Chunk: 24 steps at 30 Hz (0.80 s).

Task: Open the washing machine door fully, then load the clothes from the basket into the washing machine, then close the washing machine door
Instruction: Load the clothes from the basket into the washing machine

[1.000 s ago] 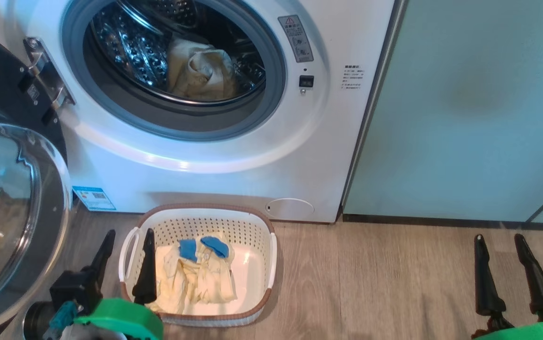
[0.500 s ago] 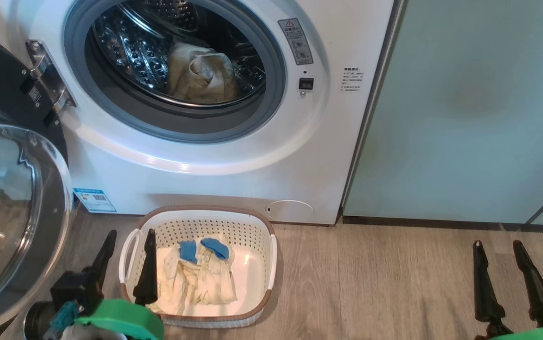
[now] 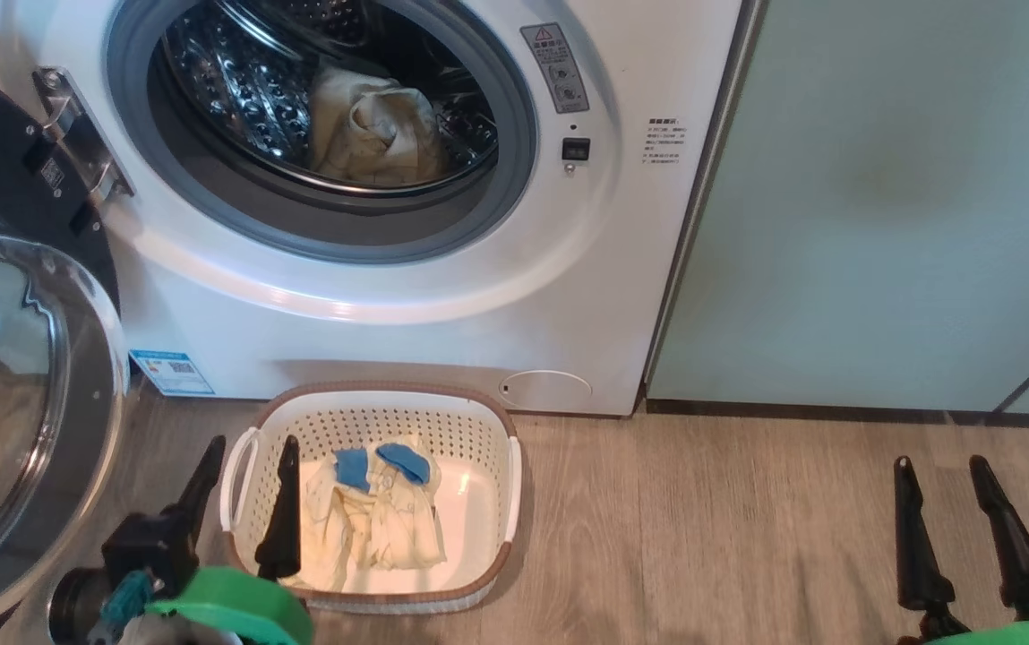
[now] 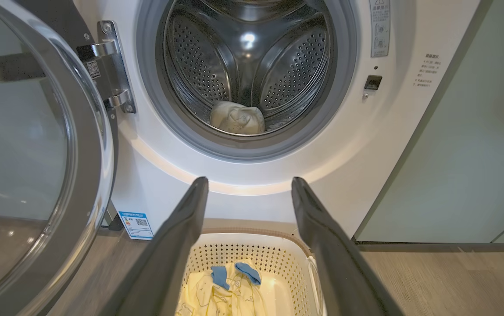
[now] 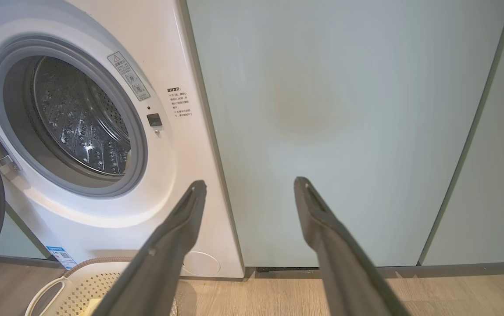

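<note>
Clothes: soft pale yellow-cream garments with small blue patches [image 3: 371, 528], heaped toward the basket's 9 o'clock side; one more cream piece [image 3: 371, 125] already lying in the drum.
Basket: small rectangular cream plastic basket with perforated sides and brown rim [image 3: 407, 430], on the wood-look floor [image 3: 702, 537], at 6 o'clock of the drum mouth, just beside the machine's front.
Machine: white front-loading washing machine with grey-ringed steel drum [image 3: 478, 296].
Door: large round glossy black door with bulging clear glass bowl [image 3: 30, 403], swung wide at 9 o'clock of the basket, near the left arm.
Left jaws: spread apart, empty, over the basket's 9 o'clock rim; height above it unclear.
Right jaws: spread apart, empty, well apart at 3 o'clock, before the pale green cabinet panel [image 3: 881, 224].
Risk, partial pick: thin layered fabric; likely lifting one piece only.
Risk, snag: closing too near the rim, pinching the perforated wall, dragging the light basket along.
Risk, drop: trailing cloth catching on the grey ring, falling short onto the floor.
Risk, door: left forearm knocking the open door back into the loading path.
</note>
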{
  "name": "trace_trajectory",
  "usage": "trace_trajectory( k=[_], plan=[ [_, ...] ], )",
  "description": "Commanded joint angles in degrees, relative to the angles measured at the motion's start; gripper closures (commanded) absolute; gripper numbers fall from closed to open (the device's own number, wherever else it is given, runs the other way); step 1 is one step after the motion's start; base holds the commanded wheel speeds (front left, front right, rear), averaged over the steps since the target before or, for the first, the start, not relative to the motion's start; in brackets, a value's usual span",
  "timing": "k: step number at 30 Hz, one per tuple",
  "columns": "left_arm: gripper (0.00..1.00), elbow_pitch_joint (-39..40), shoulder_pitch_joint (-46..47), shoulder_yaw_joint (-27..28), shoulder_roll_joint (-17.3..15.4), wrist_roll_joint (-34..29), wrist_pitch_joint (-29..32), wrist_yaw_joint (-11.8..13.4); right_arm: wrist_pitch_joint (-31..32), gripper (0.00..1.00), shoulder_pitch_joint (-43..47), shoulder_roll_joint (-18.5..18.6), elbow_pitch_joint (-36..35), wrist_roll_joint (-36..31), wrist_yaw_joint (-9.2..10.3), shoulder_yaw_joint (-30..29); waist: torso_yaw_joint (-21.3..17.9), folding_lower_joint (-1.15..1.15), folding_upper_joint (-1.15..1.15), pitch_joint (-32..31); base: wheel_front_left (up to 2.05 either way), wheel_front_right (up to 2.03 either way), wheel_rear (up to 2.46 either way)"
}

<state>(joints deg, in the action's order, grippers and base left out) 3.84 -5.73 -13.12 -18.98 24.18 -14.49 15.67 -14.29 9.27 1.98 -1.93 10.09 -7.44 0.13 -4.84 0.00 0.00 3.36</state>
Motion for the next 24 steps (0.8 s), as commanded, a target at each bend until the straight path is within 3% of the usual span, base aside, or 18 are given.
trace_trajectory(
  k=[1, 11, 24],
  plan=[
    [0.00, 1.0, 3.3, 2.1, -0.5, -0.6, -0.5, -0.5, -0.1, 0.00, -1.9, 0.9, -2.1, 0.3, -0.05, 1.3, -0.1, 0.00, 0.00, 0.3, 0.00, 0.00, 0.00],
    [0.00, -7.0, 9.6, -0.4, 0.8, 1.0, 0.1, -4.5, -0.2, 0.00, -3.5, 0.9, -3.0, 0.8, -0.05, 1.6, -1.0, 0.00, 0.00, 5.1, 0.00, 0.00, 0.00],
    [0.00, -32.3, 28.6, -3.8, 3.6, 4.9, 1.7, -15.3, -0.7, 0.00, -10.6, 0.9, -4.5, 3.6, -0.05, 1.9, -4.2, 0.00, 0.00, 21.8, 0.00, 0.00, 0.00]
  ],
)
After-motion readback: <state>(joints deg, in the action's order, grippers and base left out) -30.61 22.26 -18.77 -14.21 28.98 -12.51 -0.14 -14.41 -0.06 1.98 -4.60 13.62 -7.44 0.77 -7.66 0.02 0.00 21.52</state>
